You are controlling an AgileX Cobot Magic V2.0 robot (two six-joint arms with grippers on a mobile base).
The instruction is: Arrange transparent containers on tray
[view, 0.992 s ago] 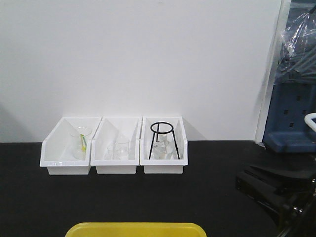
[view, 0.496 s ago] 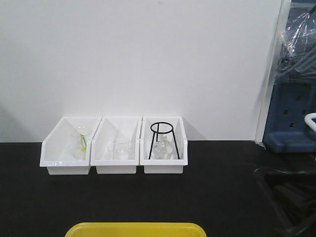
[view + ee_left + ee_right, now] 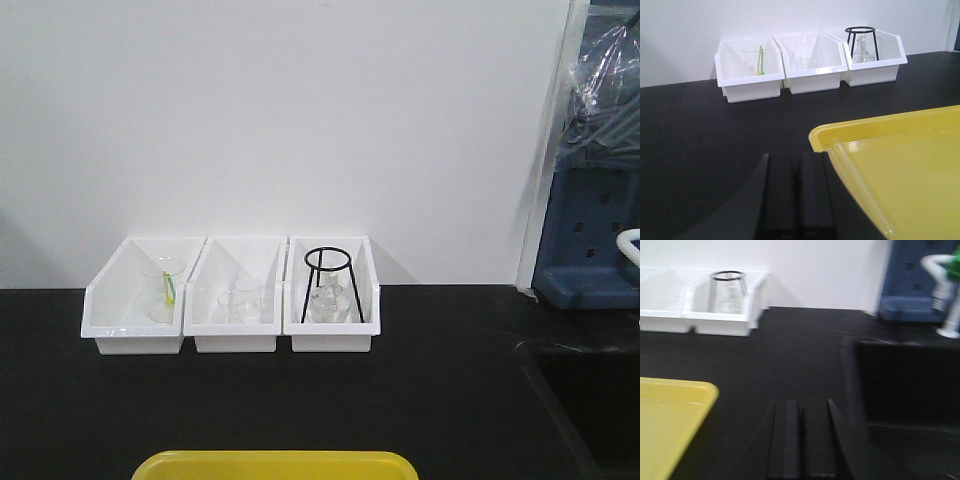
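Observation:
The yellow tray [image 3: 275,465] shows only its far rim at the bottom of the front view. In the left wrist view the tray [image 3: 910,125] fills the lower right, and one clear test tube [image 3: 860,187] lies inside it along its left rim. My left gripper [image 3: 796,157] is shut with nothing in it, low over the black table just left of the tray's corner. My right gripper [image 3: 800,405] is also shut and holds nothing, to the right of the tray's corner [image 3: 670,410]. Neither gripper appears in the front view.
Three white open-fronted bins [image 3: 230,330] stand against the back wall, holding beakers, a flask and a black ring stand [image 3: 327,275]. A dark recessed sink [image 3: 910,385] lies to the right of my right gripper. A blue unit [image 3: 590,250] stands at the far right.
The right arm, seen at the lower right of the front view a second ago, has drawn back out of that view. The tray and bins have not moved.

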